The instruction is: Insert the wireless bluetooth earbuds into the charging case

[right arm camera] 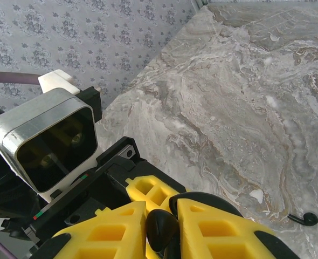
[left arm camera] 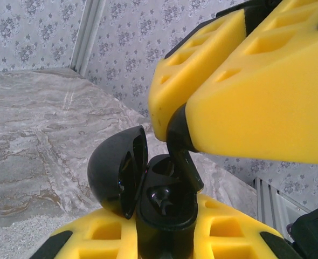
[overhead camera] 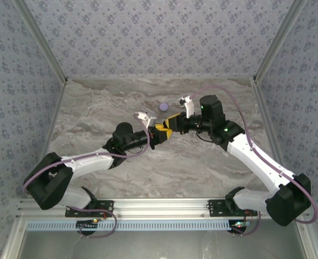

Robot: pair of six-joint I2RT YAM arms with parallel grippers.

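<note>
Yellow padded fingers of the left end effector (left arm camera: pixel 167 240) sit closest to the left wrist camera. They are closed on the lower body of the black charging case (left arm camera: pixel 165 213), which stands upright between them with its domed lid (left arm camera: pixel 115 171) hinged open to the left. Directly above, the right end effector (left arm camera: pixel 176 125) reaches in from the upper right, its fingers pinched on a black earbud (left arm camera: pixel 185 156). The bud's head is caught between the pads and its stem points down, the tip at the open mouth of the case, touching or nearly touching the rim. I judge the insertion to be under way but not finished, since the stem has not sunk into a well and the head stands clear above the case. Whether the glossy black shape in the near well is a seated bud or an empty socket, I cannot tell. The two end effectors meet above the middle of the table (right arm camera: pixel 229 108). Out from there, a second black earbud (right arm camera: pixel 304 218) lies loose on the marble, well apart from the case. A small lavender piece (overhead camera: pixel 163 107) rests farther back, too small to identify. This bud has yet to be pressed home, and the loose one probably has to be fetched after it.
</note>
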